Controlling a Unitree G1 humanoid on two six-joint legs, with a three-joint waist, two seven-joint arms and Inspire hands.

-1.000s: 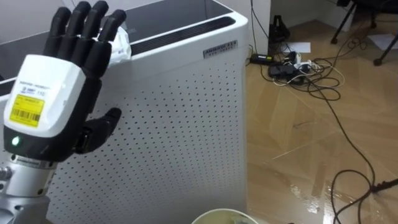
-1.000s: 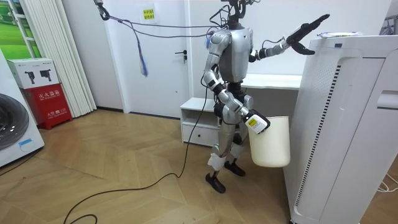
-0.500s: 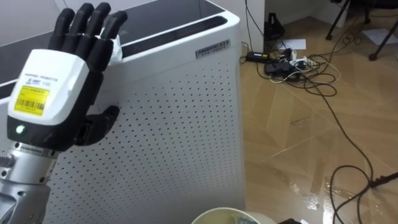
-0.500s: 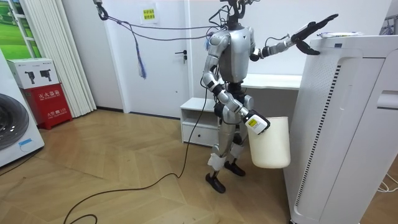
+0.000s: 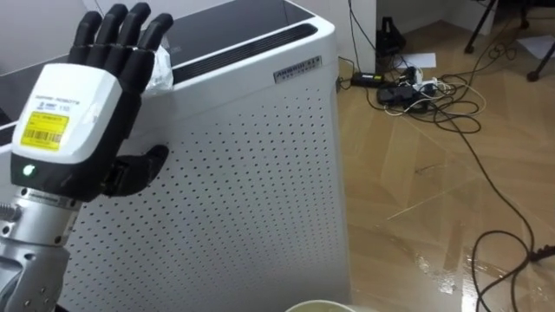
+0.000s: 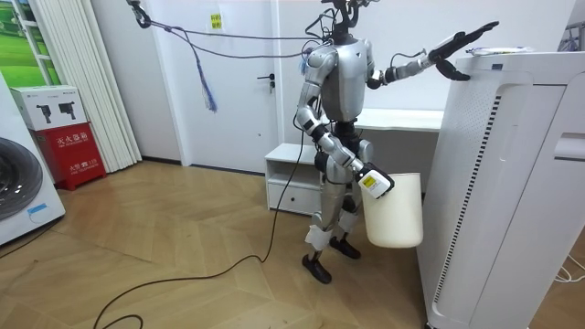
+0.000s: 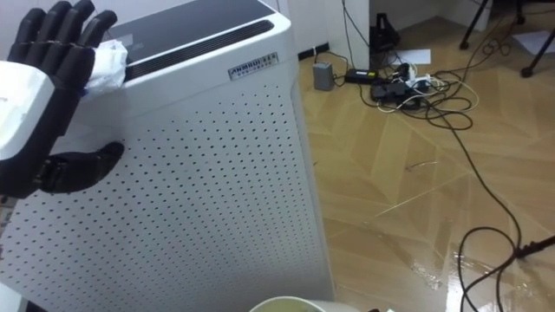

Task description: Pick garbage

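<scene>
Atop the air purifier (image 5: 251, 173), crumpled paper (image 5: 163, 69) seemingly touches the straight-fingered left robot hand (image 5: 74, 130).

Head eyes look down close; distant room view shares appliance (image 5: 260, 173).

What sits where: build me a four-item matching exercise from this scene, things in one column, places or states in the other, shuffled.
1. left hand
2. crumpled paper
3. white bin
4. cable tangle

A. on the wooden floor
B. at the right hand, beside the robot's hip
C. atop the white perforated unit
D. raised and open

Pairs: 1-D, 2-C, 3-B, 4-A.
</scene>
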